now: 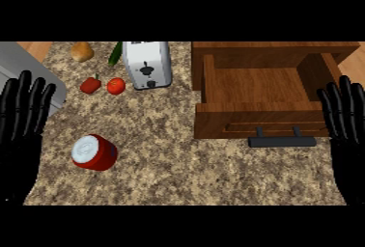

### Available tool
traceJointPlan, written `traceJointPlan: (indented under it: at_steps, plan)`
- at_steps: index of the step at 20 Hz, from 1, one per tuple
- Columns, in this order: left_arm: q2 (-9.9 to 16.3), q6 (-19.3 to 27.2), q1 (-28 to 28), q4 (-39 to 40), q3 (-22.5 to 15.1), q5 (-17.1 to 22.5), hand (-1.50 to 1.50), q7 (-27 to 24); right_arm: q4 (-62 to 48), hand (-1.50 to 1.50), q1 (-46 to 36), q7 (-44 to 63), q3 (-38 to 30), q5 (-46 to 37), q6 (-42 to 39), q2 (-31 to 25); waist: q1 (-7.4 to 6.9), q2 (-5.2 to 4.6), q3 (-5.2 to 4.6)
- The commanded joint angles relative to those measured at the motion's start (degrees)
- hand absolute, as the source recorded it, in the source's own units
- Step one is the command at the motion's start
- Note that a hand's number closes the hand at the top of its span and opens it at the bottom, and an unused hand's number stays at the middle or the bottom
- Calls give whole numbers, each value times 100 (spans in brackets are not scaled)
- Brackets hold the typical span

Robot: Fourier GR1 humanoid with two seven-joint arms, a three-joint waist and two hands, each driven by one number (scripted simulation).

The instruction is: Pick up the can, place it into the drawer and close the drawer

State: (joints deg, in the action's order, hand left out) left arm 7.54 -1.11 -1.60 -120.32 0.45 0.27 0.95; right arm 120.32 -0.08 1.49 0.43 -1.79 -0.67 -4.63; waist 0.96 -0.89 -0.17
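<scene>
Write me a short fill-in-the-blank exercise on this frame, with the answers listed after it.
1. The red can stands on the counter, nearest the ____ robot hand.
2. The wooden drawer is ____, and nothing shows inside it.
3. The right robot hand holds ____; its fingers are straight.
4. The toaster stands to the ____ of the drawer in the head view.

Missing words: left; open; nothing; left

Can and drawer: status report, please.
Left hand and right hand open, resting at edges. Red can on counter, untouched. Drawer open. Path clear.
</scene>
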Motion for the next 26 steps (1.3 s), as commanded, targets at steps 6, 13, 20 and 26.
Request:
traceJointPlan:
  at_steps: [6, 13, 20, 26]
  plan:
    - [-172, -547, 157, -321, -485, 453, -150, -119, 257, -150, 209, -266, -25, -173, 49, 67, -84, 99, 17]
    - [-139, -22, 599, 175, -520, -250, -150, 1370, 88, -150, 624, 1241, -56, -152, 275, 152, -77, 92, 17]
    - [-4, -241, 855, -711, 39, 405, -150, 2070, 125, -150, 1071, 776, -524, 252, -137, -10, -85, 94, 17]
    - [-321, -148, 1522, -953, -209, 222, -150, 2036, -345, -150, 1300, 278, -750, 423, -388, 8, -103, 95, 18]
